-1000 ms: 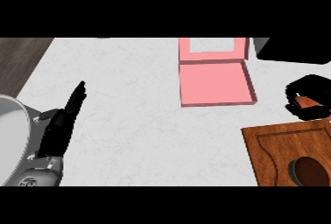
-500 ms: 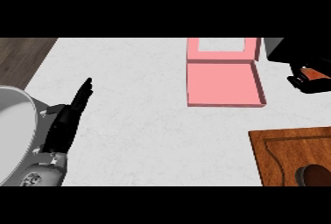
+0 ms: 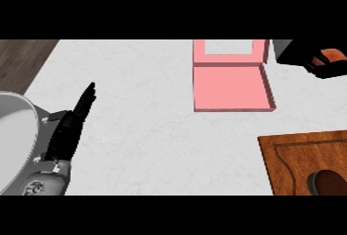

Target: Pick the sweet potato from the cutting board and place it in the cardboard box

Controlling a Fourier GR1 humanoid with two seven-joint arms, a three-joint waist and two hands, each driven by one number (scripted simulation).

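One step in hand, carry: right robot hand (image 3: 313, 65) curled round potato (image 3: 331, 55) at far right edge of desk (image 3: 149, 137), beside box (image 3: 230, 87); left robot hand (image 3: 71, 124) open. Next: shift over box, release.

White counter (image 3: 156, 137) with faint grey marbling is filling nearly the whole view. Its left edge is running diagonally from the top down toward the left side. Dark wood-plank floor (image 3: 24, 64) is showing past that edge, in the upper left corner. Light is falling evenly across the counter top.
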